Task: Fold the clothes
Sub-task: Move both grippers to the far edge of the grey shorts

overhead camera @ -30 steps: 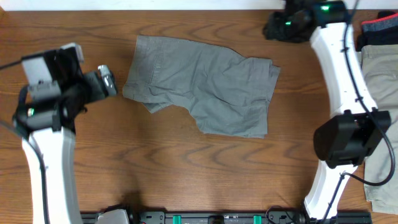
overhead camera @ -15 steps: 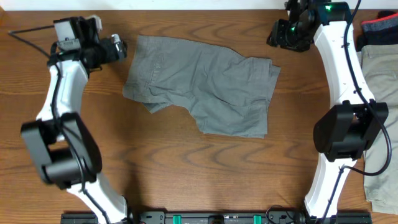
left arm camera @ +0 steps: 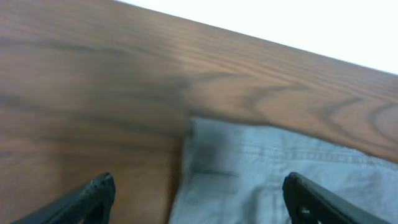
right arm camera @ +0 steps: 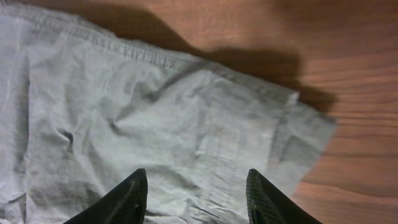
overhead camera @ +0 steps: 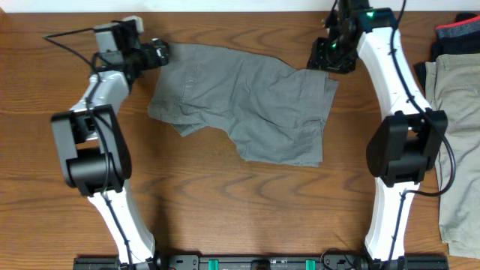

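Mid-grey shorts lie crumpled and spread on the wooden table. My left gripper is at their far left corner. In the left wrist view it stands wide open, straddling the edge of the shorts, with one fingertip over bare wood and the other over cloth. My right gripper hovers at the far right corner. In the right wrist view it is open above the wrinkled shorts, gripping nothing. Pale khaki trousers lie at the right edge.
Dark folded garments sit at the far right corner above the trousers. The table's back edge runs close behind the left gripper. A black rail lines the near edge.
The left arm swung from the left side up and right to the shorts' far left corner, its jaws narrowing slightly. The right gripper came down and left toward the far right corner.
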Controlling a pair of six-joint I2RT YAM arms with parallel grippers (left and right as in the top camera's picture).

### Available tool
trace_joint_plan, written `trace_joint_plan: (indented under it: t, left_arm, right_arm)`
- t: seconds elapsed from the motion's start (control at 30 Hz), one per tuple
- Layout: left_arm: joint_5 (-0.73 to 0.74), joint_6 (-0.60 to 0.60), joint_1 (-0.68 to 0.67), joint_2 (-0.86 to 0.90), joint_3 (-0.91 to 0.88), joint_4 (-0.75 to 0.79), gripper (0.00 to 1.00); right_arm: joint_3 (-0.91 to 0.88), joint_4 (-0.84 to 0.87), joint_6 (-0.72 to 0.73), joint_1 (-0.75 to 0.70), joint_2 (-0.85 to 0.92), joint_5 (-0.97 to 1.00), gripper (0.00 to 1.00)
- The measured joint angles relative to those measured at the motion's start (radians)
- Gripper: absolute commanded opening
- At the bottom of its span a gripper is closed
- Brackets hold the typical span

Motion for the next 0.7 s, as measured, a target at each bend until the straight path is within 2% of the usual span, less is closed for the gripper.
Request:
trace_joint_plan:
  t: [0.27,0.7]
  left_arm:
    - [-0.086,0.001,-0.075,0.045,0.000,0.043,0.83]
    - [-0.148,0.001,-0.076,0.075,0.001,0.016,0.74]
  right_arm:
    - [-0.001,-0.025,0.000,0.038,0.008,0.000,0.47]
    - [-0.001,-0.050,0.003,0.049,0.008,0.000,0.43]
